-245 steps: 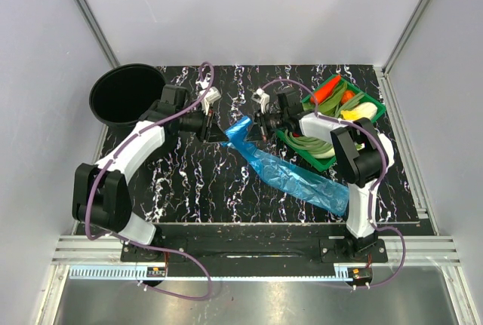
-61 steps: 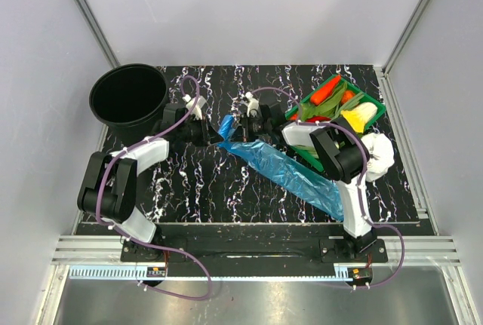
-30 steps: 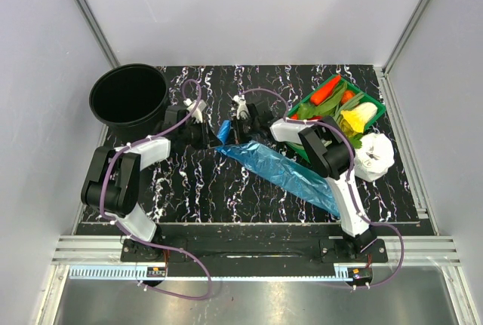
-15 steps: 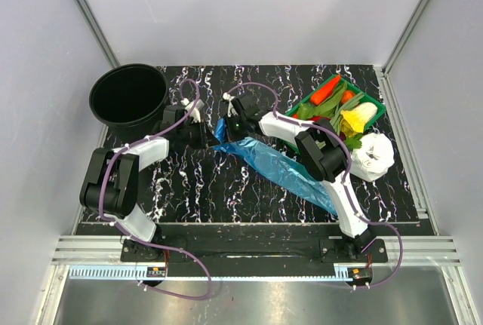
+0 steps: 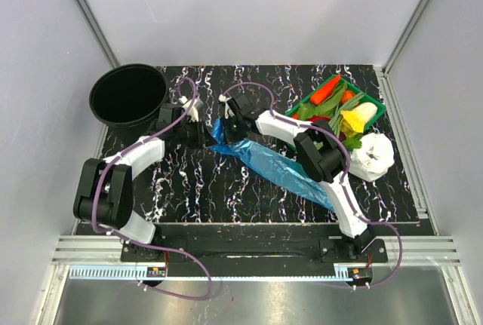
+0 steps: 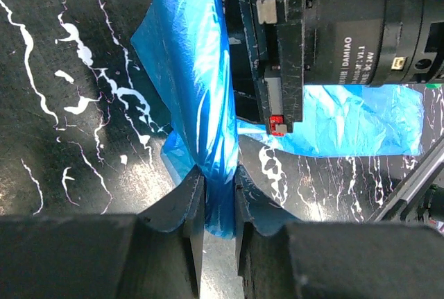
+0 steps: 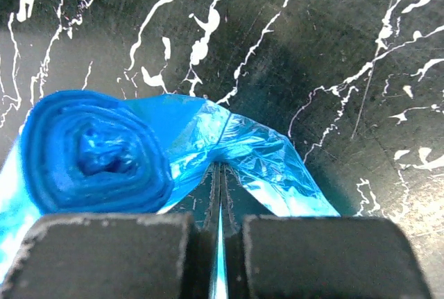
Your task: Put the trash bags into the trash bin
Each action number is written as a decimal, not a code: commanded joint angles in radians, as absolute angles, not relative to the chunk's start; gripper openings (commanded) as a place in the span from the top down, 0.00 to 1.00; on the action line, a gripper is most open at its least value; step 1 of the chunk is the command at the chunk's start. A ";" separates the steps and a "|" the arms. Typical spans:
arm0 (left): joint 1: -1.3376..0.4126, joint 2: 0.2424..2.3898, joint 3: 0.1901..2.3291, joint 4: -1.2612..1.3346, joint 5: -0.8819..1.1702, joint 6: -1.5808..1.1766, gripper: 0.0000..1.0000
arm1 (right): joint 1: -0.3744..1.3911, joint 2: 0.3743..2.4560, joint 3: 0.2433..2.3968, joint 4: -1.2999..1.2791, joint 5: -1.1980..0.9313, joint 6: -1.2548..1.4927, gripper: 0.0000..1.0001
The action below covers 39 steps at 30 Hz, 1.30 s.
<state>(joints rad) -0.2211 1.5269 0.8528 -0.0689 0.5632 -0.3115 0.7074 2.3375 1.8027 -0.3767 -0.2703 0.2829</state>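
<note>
A long blue trash bag (image 5: 283, 170) lies unrolled across the table from the middle to the lower right. Its rolled end (image 5: 219, 130) sits between the two grippers. My left gripper (image 5: 207, 138) is shut on the roll (image 6: 198, 105), which stands up from its jaws in the left wrist view. My right gripper (image 5: 230, 127) is shut on a fold of the bag's film (image 7: 236, 150) beside the roll (image 7: 94, 153). The black trash bin (image 5: 128, 97) stands at the far left, left of both grippers; I cannot tell if anything lies in it.
A green tray (image 5: 337, 104) of vegetables stands at the far right. A white wrinkly plastic lump (image 5: 372, 157) lies just below it. The right arm's body (image 6: 347, 42) is close in front of the left wrist camera.
Both grippers have carried the roll end of the bag leftward towards the bin, the right arm stretching out. The white lump has come into view by the tray.
</note>
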 commanded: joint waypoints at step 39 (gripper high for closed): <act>-0.242 1.362 1.173 -0.242 0.948 -0.100 1.00 | 0.745 2.522 1.980 -0.712 -0.118 0.064 1.00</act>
<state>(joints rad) -0.2157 1.4670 1.0348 -0.3813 0.7010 -0.1619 0.7170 2.4184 2.0098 -0.6254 -0.2253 0.1165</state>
